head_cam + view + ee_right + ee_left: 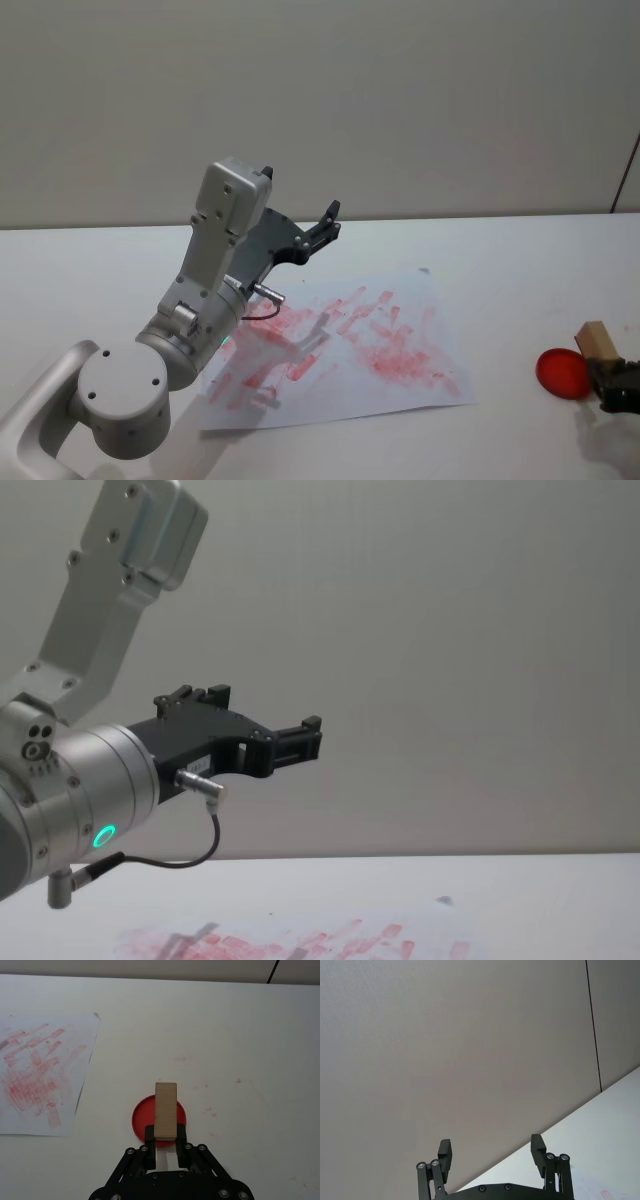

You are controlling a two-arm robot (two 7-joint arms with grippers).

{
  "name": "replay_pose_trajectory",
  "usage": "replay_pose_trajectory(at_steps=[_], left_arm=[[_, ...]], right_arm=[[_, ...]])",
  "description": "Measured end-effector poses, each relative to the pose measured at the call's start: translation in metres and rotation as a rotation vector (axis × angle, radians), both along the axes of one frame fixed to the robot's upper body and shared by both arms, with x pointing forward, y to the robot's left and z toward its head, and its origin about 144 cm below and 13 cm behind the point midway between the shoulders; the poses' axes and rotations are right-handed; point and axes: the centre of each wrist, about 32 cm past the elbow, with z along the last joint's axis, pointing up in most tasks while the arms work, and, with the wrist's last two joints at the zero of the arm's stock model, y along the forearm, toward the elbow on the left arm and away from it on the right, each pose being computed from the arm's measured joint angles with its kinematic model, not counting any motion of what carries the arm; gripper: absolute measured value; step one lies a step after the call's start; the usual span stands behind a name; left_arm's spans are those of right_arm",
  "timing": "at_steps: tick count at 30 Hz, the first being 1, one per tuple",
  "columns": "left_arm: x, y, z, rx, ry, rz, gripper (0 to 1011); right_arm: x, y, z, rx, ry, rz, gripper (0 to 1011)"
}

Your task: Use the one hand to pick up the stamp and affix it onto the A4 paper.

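Right end effector (165, 1136) is clenched on the stamp (165, 1110), which is held over a red disc (139, 1121) on the surface (240, 1035), beside the A4 paper (45, 1060). Left end effector (492, 1152) is raised above the paper, fingers spread and nothing gripped.

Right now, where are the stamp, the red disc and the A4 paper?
stamp (165, 1110): right wrist view, its long wooden face.
red disc (561, 373): head view, its middle.
A4 paper (345, 392): head view, bare near margin.

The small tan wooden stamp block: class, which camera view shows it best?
The right wrist view: the small tan wooden stamp block stands whole, clamped in the right gripper over a red round pad. The head view catches it at the edge.
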Motion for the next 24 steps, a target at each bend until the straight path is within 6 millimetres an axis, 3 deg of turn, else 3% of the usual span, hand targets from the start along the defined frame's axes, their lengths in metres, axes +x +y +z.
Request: replay_pose_trajectory(at_steps=[24], left_arm=[[0.000, 0.000, 0.000, 0.000, 0.000, 0.000, 1001]], right_arm=[[0.027, 0.005, -0.014, -0.008, 0.046, 0.073, 232]])
